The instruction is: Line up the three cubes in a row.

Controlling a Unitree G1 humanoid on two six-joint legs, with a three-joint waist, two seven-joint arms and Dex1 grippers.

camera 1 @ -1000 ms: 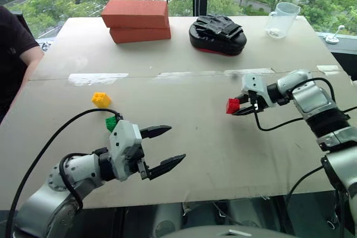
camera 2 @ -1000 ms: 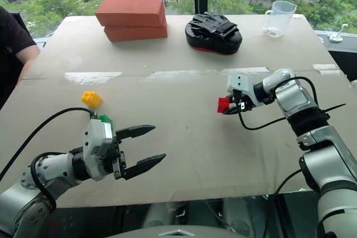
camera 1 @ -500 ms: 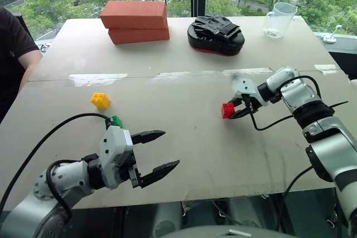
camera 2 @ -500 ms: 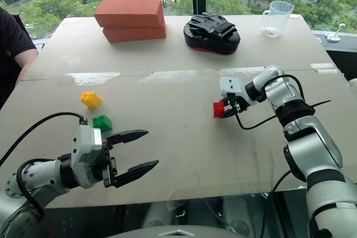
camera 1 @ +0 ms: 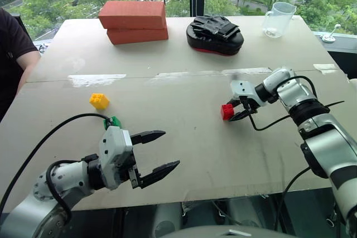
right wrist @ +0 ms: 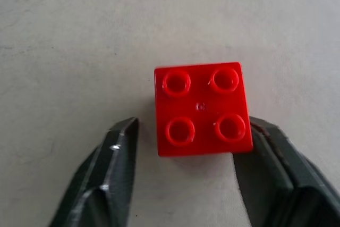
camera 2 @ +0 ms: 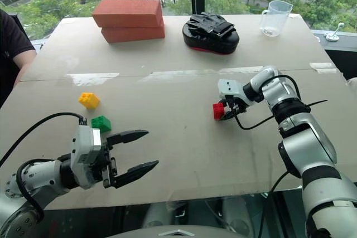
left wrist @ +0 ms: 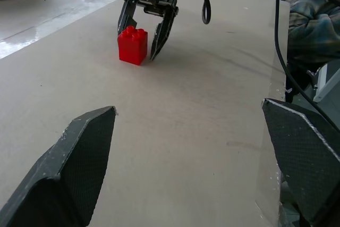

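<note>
The red cube [right wrist: 202, 108] stands studs up on the table, right of centre. My right gripper [camera 1: 233, 111] is open around it, one finger close against a side and the other a small gap away. Far over on the left, the yellow cube [camera 1: 99, 101] rests on the table with the green cube [camera 2: 101, 123] just nearer to me. My left gripper [camera 2: 150, 148] hovers open and empty over the near left of the table, just right of the green cube. In the left wrist view, the red cube [left wrist: 132, 44] sits between the right gripper's fingers.
Two stacked red-orange bricks [camera 1: 134, 20], a black padded mitt [camera 1: 215, 34] and a clear measuring cup [camera 1: 277, 19] stand along the far side of the table [camera 1: 184, 87]. A person's arm [camera 1: 22, 62] is at the left edge. Black cables trail from both wrists.
My right gripper has opened and let go of the red cube, which now stands on the table. The left gripper has drawn back a little, nearer to me and to the left, still open.
</note>
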